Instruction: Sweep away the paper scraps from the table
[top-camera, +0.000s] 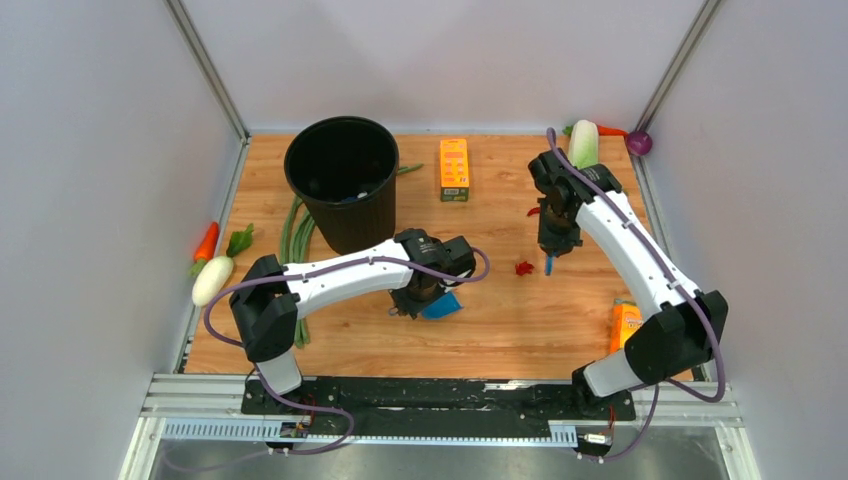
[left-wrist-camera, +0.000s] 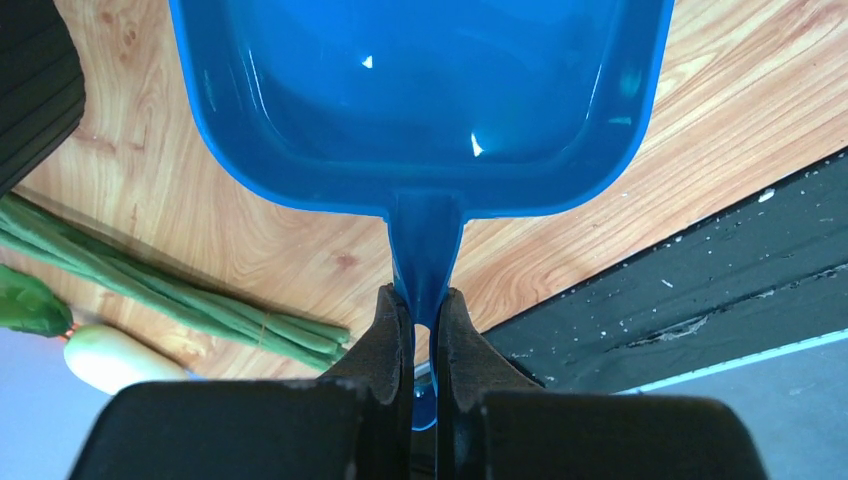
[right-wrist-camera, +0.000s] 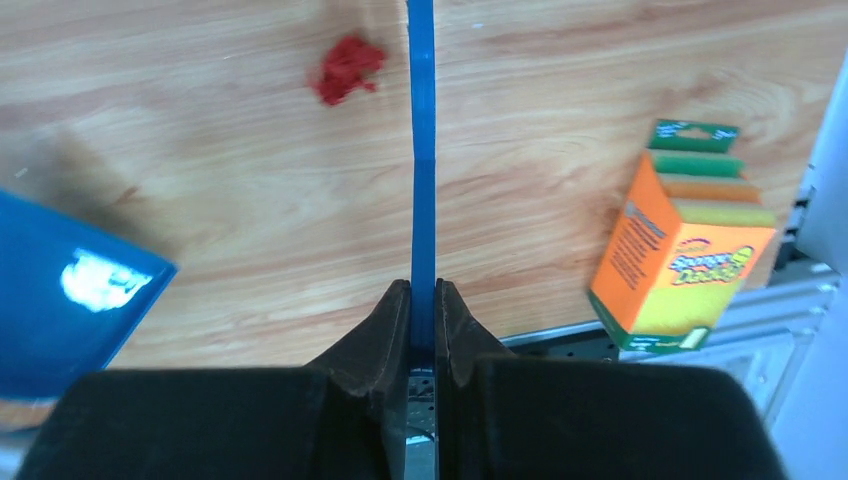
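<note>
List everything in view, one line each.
scraps: two, red, centre right
dustpan: one, blue, left gripper
tool: one, blue, right gripper
bin: one, black, back left
boxes: two, orange, back centre, near right
beans: one bunch, green, by bin
radishes: two, white, left edge, back right
carrots: two, orange, left edge, back right
chili: one, red, back right
ball: one, purple, back right
table: one, light wood, underneath
left gripper: one, black, shut on dustpan
right gripper: one, black, shut on tool

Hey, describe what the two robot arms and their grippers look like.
Both the left arm and right arm have white link shells with bulky black joints and a thin purple cable running alongside. The left gripper and right gripper have matte black, tapering fingers.
</note>
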